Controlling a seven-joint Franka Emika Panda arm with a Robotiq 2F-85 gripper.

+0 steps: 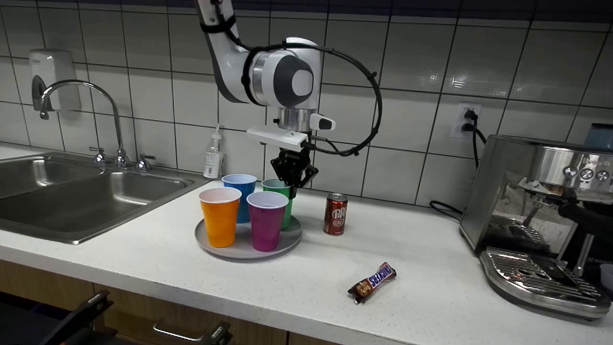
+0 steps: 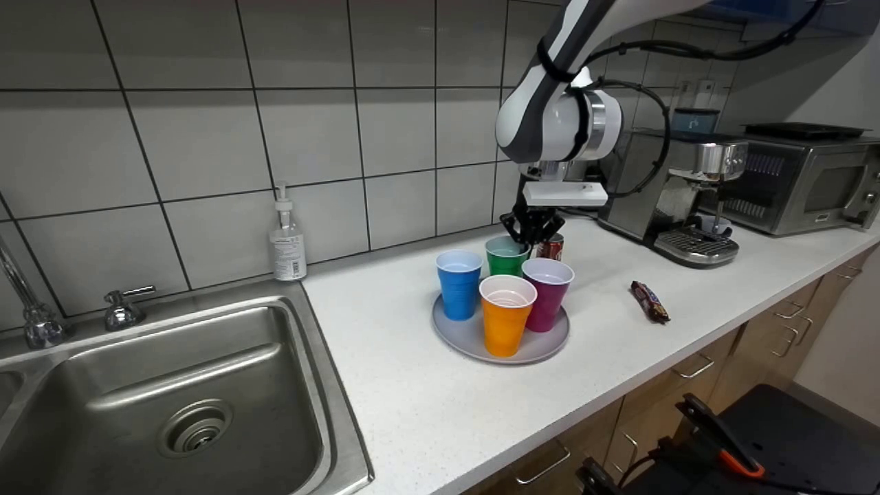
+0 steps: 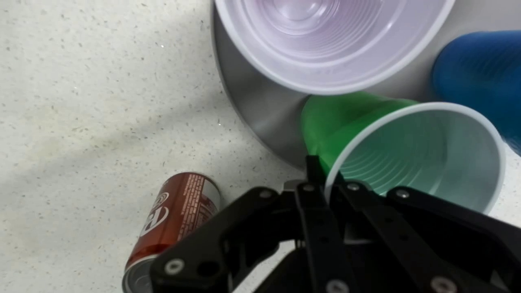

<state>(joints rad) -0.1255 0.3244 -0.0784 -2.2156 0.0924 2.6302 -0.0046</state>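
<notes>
Green cup (image 3: pixel 407 148) | mouth up, long axis vertical | tool (image 3: pixel 328 180) pinching its rim

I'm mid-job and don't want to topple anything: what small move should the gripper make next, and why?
Probably open the fingers to let go, as the held cup already stands on the plate. The gripper is shut on the rim of the green cup, and the purple cup and blue cup stand close by on the gray plate, so moving sideways might knock them.

In an exterior view, we find four cups (image 1: pixel 243 211) on a plate (image 1: pixel 244 238), the sink (image 1: pixel 96 201) left, a can (image 1: pixel 335 214) right.
</notes>
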